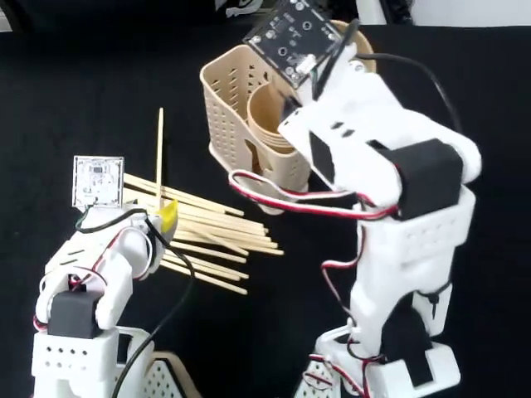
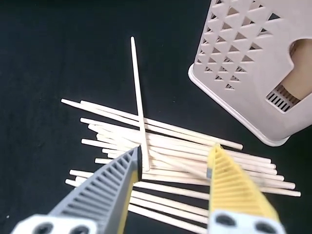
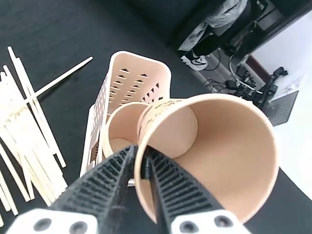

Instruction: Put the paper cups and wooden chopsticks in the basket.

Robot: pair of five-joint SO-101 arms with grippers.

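Right gripper (image 3: 144, 157) has its black ribbed fingers pinched tight on the thin wall of a paper cup (image 3: 219, 161) — one finger inside the rim, one outside. The cup is plain tan paper, tapered, smooth inside, and it's tipped on its side up in the air just above the basket (image 1: 236, 108), mouth facing away from it.

The basket is a tall beige plastic thing with rounded corners and little triangle cutouts all over its walls. It stands upright on the black cloth table (image 1: 83, 83). Stacked cups (image 1: 267, 116) of the same tan paper already sit in it, rolled rims showing at the top.

Left gripper (image 2: 175, 151) is partly open, holding nothing, hanging low over the chopsticks (image 2: 195, 163). One finger is grey and the other yellow, both with ridged faces. The chopsticks are thin pale wooden sticks, straight and smooth, lying in a loose flat pile on the cloth, mostly parallel, a few crossing. The pile sits near the basket but not touching it.

One stray chopstick (image 2: 137, 92) lies across the rest, pointing away from the pile — its near end sits right at the grey fingertip, though I can't tell if they actually touch.
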